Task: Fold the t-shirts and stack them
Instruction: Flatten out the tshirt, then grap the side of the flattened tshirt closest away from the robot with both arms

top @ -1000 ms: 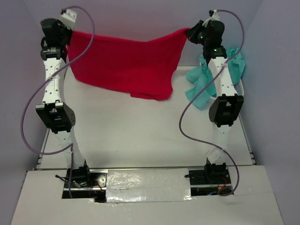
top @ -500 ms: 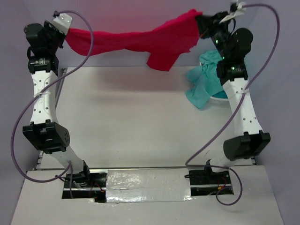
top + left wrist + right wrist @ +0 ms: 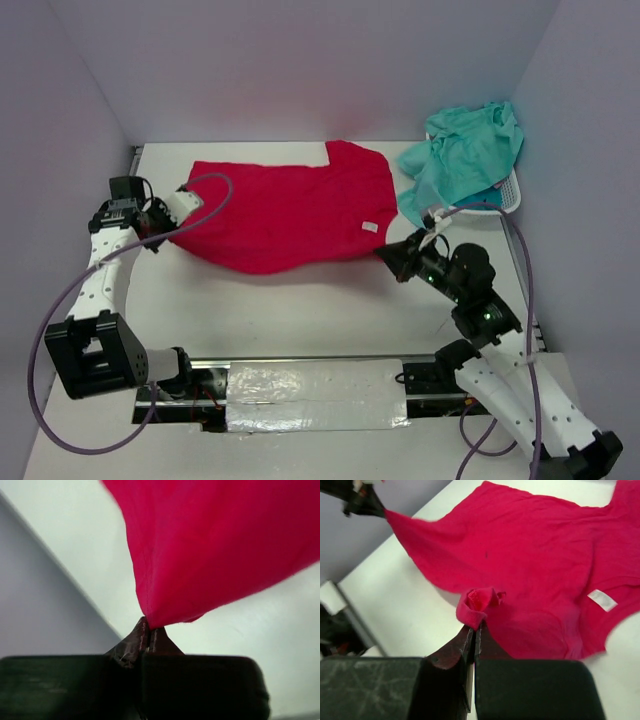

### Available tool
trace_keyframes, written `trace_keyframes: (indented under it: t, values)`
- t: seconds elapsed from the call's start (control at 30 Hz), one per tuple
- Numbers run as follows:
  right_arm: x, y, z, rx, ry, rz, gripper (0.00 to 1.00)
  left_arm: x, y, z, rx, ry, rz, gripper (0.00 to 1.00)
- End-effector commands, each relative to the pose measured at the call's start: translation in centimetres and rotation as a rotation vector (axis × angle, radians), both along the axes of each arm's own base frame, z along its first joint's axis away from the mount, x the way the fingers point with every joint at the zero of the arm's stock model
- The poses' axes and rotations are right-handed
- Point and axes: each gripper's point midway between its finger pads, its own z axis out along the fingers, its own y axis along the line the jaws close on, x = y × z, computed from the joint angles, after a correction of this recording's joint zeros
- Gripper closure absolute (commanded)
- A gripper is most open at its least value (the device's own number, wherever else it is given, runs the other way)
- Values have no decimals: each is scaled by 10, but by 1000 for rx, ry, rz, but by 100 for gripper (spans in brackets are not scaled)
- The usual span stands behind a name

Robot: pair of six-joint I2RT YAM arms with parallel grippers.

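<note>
Two closed grippers pinch opposite ends of the crimson t-shirt (image 3: pixel 285 215), stretched out over the surface (image 3: pixel 300 310) with its long axis running left-to-right: left gripper (image 3: pixel 170 224) at its left corner, right gripper (image 3: pixel 388 256) at the near-right corner.

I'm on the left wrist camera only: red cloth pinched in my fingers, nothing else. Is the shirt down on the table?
Observer: Not yet. The red shirt is still being lowered onto the table, its white tag facing up.
Operator: Does the other arm have it too?
Observer: The right gripper is shut on a bunched bit of the shirt's near edge.
Operator: Where's the next shirt?
Observer: A mint-teal shirt is heaped over the white basket at the far right.
</note>
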Motion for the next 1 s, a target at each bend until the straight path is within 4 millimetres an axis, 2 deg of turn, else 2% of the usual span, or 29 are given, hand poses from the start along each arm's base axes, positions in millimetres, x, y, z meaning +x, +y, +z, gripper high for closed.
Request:
trace_keyframes:
  t: [0.0,0.03,0.1,0.17,0.23,0.33,0.47,0.5,0.63,0.67,0.73,0.77,0.87,0.9,0.97]
  values:
    - [-33,-3,-33,71,161,-10,100,-58,-3,-34,12,200,-15,100]
    - [-45,5,-51,71,217,28,100,-68,2,-35,34,220,10,100]
    - [-61,11,-72,107,321,57,100,-90,3,-42,44,300,35,100]
    - [-76,19,-86,104,399,110,100,-104,4,-46,57,343,44,100]
    - [-81,21,-101,83,454,124,100,-112,2,-47,57,360,38,100]
    - [-76,18,-116,26,476,102,100,-119,1,-51,56,381,28,100]
    - [-58,13,-118,-5,442,35,100,-128,-2,-61,42,422,36,100]
    - [-49,7,-123,-27,444,-19,100,-127,4,-62,68,422,55,100]
    - [-23,0,-120,-44,430,-104,100,-112,8,-69,56,400,111,100]
    - [-10,-7,-124,-54,438,-156,100,-97,12,-66,59,355,131,100]
    - [5,-15,-126,-52,436,-212,100,-83,17,-73,46,349,191,100]
    - [11,-19,-131,-58,455,-236,100,-68,21,-70,49,302,210,100]
    - [30,-42,-131,-24,435,-328,100,-49,30,-77,50,266,261,100]
    - [35,-51,-130,-12,424,-358,100,-48,31,-81,50,275,269,100]
    - [41,-56,-127,-13,388,-371,100,-45,31,-87,41,280,274,100]
